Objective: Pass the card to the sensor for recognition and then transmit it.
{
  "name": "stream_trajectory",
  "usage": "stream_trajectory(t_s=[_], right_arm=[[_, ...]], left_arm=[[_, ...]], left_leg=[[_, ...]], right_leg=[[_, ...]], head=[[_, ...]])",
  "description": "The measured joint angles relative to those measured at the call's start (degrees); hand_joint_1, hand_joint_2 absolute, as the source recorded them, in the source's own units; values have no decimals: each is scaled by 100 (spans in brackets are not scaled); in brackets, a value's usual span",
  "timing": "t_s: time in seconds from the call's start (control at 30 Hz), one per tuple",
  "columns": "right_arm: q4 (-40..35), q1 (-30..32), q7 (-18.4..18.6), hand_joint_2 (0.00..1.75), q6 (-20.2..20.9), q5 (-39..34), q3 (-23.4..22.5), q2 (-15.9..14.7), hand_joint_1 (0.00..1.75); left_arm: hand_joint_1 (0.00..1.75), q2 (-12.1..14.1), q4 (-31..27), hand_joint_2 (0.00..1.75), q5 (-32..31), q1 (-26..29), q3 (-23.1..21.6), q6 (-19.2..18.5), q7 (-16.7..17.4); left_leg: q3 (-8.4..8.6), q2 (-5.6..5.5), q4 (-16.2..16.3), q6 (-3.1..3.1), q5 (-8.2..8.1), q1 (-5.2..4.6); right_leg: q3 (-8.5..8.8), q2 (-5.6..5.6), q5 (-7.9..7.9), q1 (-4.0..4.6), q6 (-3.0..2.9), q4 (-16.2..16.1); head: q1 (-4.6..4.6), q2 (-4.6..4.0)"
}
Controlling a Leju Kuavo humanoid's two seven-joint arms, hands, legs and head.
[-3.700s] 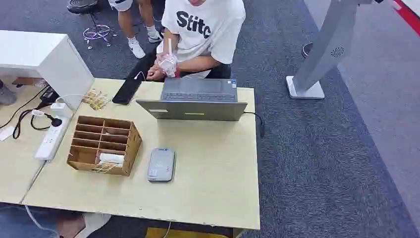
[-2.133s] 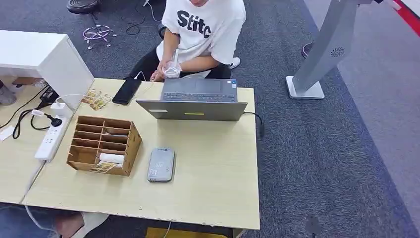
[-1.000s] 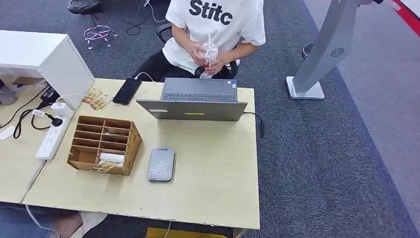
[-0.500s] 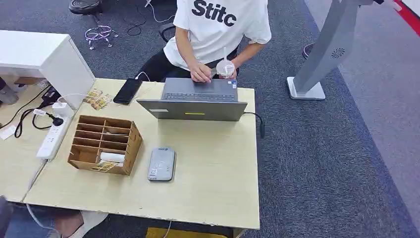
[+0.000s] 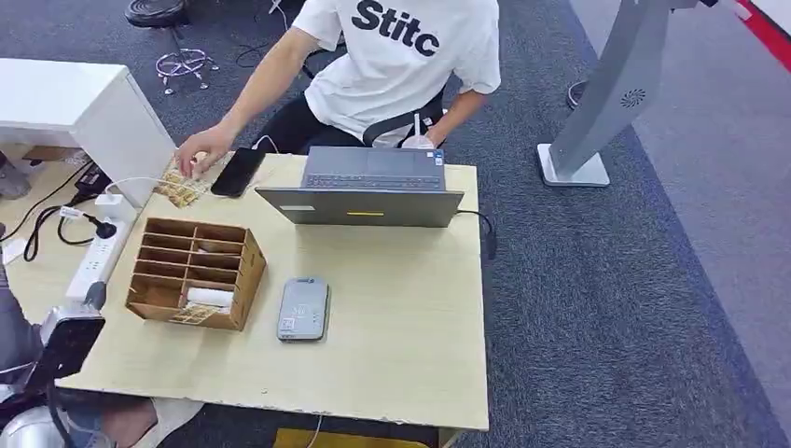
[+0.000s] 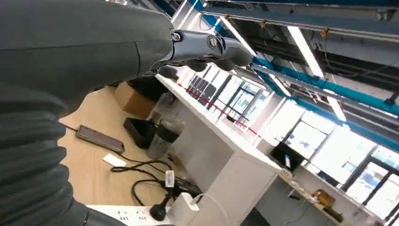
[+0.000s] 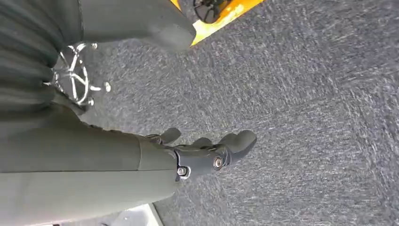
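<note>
Head view now shows the left hand (image 5: 65,341) risen at the table's (image 5: 392,336) near corner, fingers apart and holding nothing like the hanging right hand's (image 7: 207,153), so the reach is likely starting toward the card (image 5: 210,298) in the wooden organizer (image 5: 196,271) beside the sensor (image 5: 303,309), while the person (image 5: 401,47) beyond stretches toward the small packets beside the phone (image 5: 238,172).

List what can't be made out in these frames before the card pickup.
- Card: the white item in the wooden organizer is too small in the head view to identify.
- Reader: its markings are too small to read.
- Left hand: its fingers curl, too dark to judge.
- Laptop: the screen faces away.
- Right hand hangs over carpet.
</note>
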Motion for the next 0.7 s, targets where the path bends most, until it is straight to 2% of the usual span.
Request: stream_trajectory(t_s=[0.13, 0.37, 0.57, 0.7], right_arm=[[9, 7, 96, 175, 0, 122, 59, 0, 0], [17, 17, 199, 175, 0, 282, 151, 0, 0], [17, 35, 218, 175, 44, 439, 245, 0, 0], [17, 38, 229, 175, 50, 461, 267, 0, 0]], left_arm=[[0, 20, 369, 175, -317, -165, -2, 24, 46], [0, 20, 655, 175, -741, -269, -105, 39, 181], [0, 39, 906, 175, -1346, -496, -358, 57, 411], [0, 39, 1000, 175, -1492, -604, -512, 55, 459]], left_leg=[[0, 1, 0, 0, 0, 0], [-1, 6, 0, 0, 0, 1], [-3, 6, 0, 0, 0, 1], [-3, 6, 0, 0, 0, 0]], right_leg=[[-2, 1, 0, 0, 0, 0], [-6, 7, 0, 1, 0, 0], [-5, 8, 1, 0, 0, 0], [-6, 8, 1, 0, 1, 0]], head=[[0, 0], [0, 0], [2, 0], [0, 0]])
